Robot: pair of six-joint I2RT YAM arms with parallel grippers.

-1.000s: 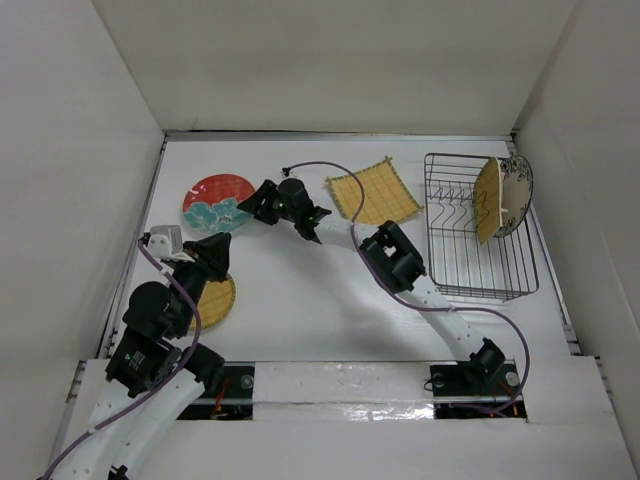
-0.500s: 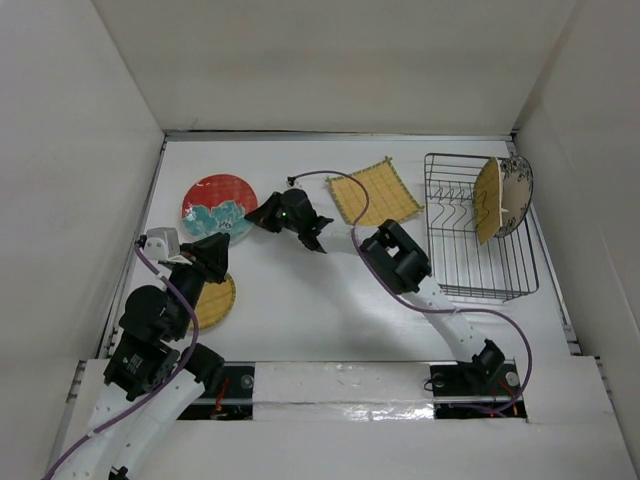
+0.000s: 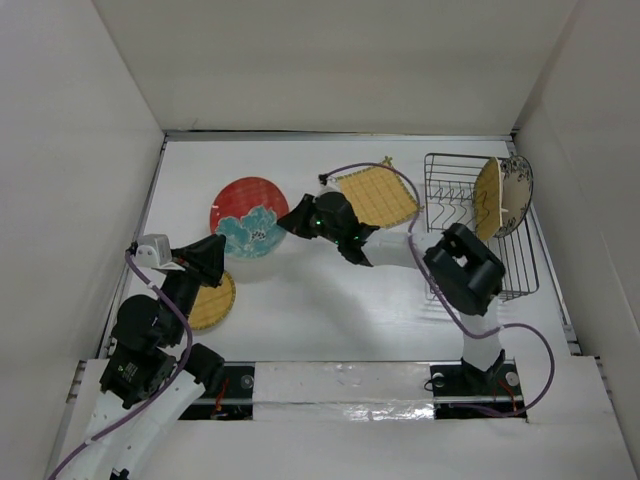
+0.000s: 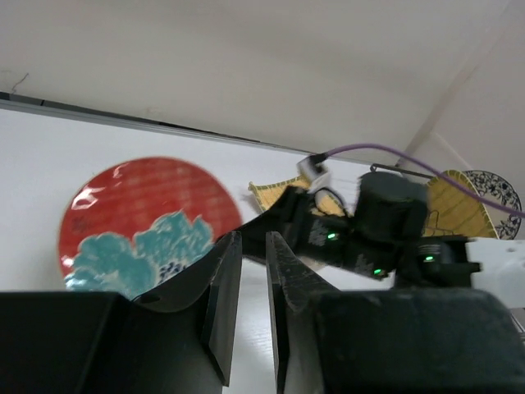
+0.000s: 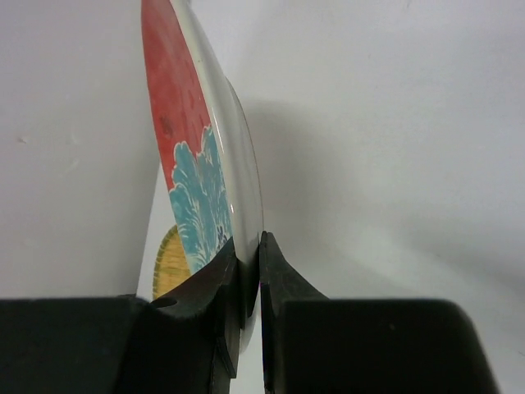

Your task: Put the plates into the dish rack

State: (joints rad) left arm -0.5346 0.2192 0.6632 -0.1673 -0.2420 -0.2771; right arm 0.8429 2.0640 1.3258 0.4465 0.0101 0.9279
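My right gripper (image 3: 292, 221) is shut on the rim of the red plate with teal flowers (image 3: 247, 214) and holds it lifted and tilted over the table's middle left. In the right wrist view the plate (image 5: 195, 164) stands edge-on between the fingers of the gripper (image 5: 250, 267). My left gripper (image 3: 212, 252) is empty, its jaws nearly together, above the round bamboo plate (image 3: 212, 301). The square bamboo plate (image 3: 377, 195) lies flat left of the dish rack (image 3: 470, 262). In the rack stand a bamboo plate (image 3: 487, 200) and the white patterned plate (image 3: 516, 190).
White walls enclose the table on the left, back and right. The right arm's elbow (image 3: 465, 268) hangs over the rack's near left corner. A purple cable (image 3: 350, 170) loops above the square plate. The left wrist view shows the red plate (image 4: 139, 217) and the right wrist (image 4: 361, 234).
My right gripper has lifted the red plate and carried it right, toward the middle. The right arm's elbow has swung right toward the rack. The left arm drew back slightly.
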